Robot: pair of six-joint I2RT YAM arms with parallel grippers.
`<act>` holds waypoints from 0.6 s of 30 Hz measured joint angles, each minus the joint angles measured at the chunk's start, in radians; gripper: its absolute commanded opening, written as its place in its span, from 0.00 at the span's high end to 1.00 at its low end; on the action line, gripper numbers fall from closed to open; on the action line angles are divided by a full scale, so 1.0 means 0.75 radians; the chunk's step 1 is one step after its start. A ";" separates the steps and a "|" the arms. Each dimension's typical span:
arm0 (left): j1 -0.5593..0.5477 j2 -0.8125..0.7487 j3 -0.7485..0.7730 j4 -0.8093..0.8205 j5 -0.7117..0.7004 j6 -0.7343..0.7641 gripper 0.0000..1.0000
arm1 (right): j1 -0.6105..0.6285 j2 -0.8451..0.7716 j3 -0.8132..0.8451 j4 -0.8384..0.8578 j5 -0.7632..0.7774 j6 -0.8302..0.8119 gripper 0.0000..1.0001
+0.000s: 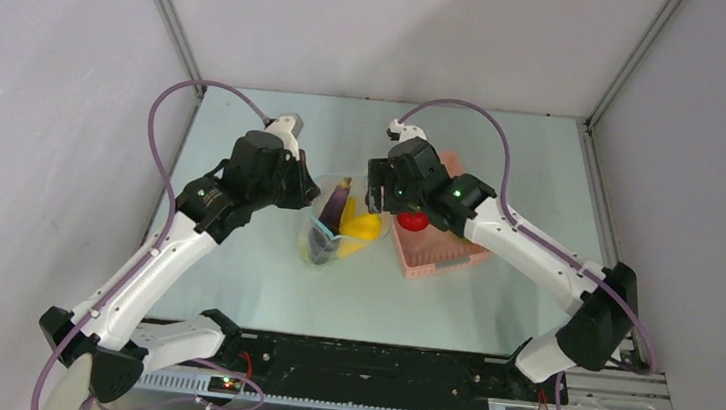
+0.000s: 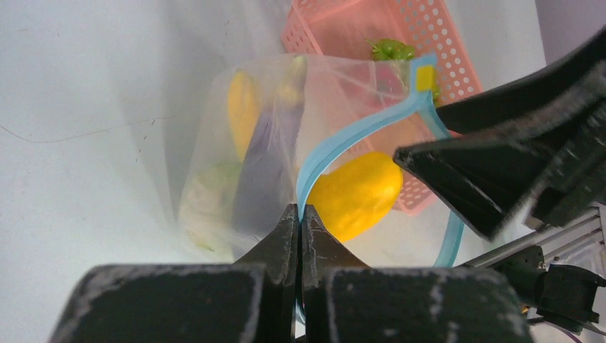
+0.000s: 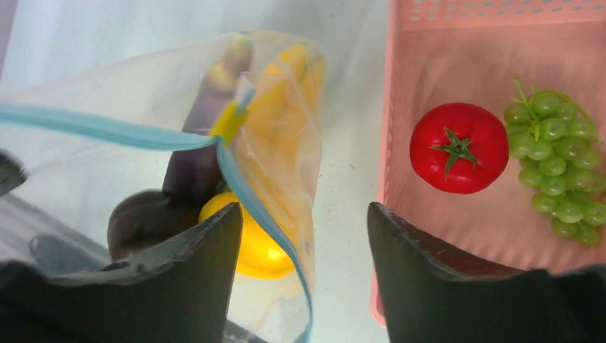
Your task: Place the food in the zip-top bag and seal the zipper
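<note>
- A clear zip-top bag [image 1: 329, 232] lies on the middle of the desk [image 1: 491, 298], between the two arms and just left of a pink basket [image 1: 454, 259].
- Its mouth is open: the zipper [image 2: 343, 141], a light blue strip, curves in a loop, with a yellow slider tab [image 3: 230, 120] on it.
- Through the plastic you can see a purple eggplant [image 1: 337, 203], a pale green cabbage [image 2: 211, 193] and some yellow food further in.
- A rounded yellow piece [image 2: 357, 194] sits at the bag's mouth, under the blue loop. Whether it is wholly inside cannot be told.
- The left claw [image 2: 300, 221] is pinched tight on the zipper at the edge of the mouth, with the blue strip running between its two fingers.
- The right claw [image 3: 304, 229] hangs over the gap between bag and basket. Its jaws are wide apart and hold nothing. One finger is over the bag's mouth and the other over the basket's near wall.
- In the basket, a red tomato [image 3: 458, 147] lies just beside a bunch of green grapes [image 3: 561, 164].
</note>
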 measured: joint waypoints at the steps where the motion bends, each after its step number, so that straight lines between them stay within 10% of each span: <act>1: 0.000 -0.001 0.000 0.000 -0.003 0.000 1.00 | 0.002 -0.020 -0.013 0.008 -0.015 -0.001 0.07; 11: 0.000 -0.002 0.000 -0.003 -0.030 0.001 1.00 | -0.121 -0.439 -0.239 0.133 -0.016 0.034 0.01; 18: 0.000 -0.005 0.000 -0.004 -0.043 0.001 1.00 | -0.291 -0.302 -0.335 0.137 0.008 0.128 0.01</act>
